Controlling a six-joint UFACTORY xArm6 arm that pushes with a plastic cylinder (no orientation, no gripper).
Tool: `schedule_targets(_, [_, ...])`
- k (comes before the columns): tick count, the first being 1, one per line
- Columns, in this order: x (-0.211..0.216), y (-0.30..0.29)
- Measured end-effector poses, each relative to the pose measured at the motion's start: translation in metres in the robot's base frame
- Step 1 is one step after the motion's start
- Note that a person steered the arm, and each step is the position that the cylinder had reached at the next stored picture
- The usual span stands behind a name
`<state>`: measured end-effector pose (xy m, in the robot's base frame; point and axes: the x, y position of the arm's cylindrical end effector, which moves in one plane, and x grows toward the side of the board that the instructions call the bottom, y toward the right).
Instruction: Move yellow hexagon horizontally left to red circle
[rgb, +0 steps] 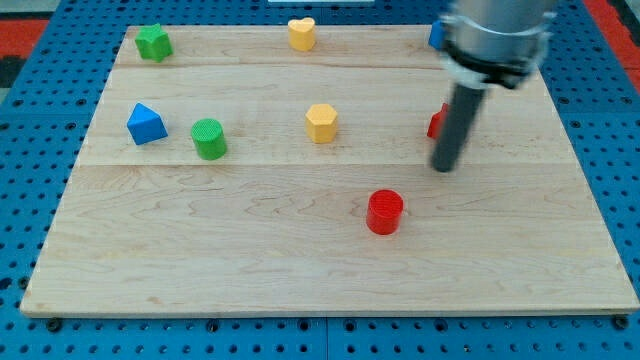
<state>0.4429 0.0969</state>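
Observation:
The yellow hexagon (321, 123) sits near the board's middle, a little toward the view's top. The red circle (384, 212) lies below and to the right of it. My tip (443, 168) is down on the board to the right of the yellow hexagon and up and right of the red circle, touching neither. The rod partly hides a red block (437, 121) just behind it.
A yellow heart (301, 33) sits at the top middle. A green star-like block (153, 42) is at the top left. A blue block (145, 124) and a green cylinder (209, 138) are at the left. A blue block (436, 35) is partly hidden behind the arm at the top right.

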Motion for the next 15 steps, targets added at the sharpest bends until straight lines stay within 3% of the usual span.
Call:
schedule_targets(1, [0.038, -0.094])
schedule_targets(3, [0.076, 0.026])
schedule_targets(4, [0.006, -0.053])
schedule_targets(5, [-0.042, -0.039])
schedule_targets(6, [-0.059, -0.049])
schedule_targets(13, [-0.073, -0.065])
schedule_targets(14, [-0.076, -0.102])
schedule_targets(15, [-0.048, -0.135])
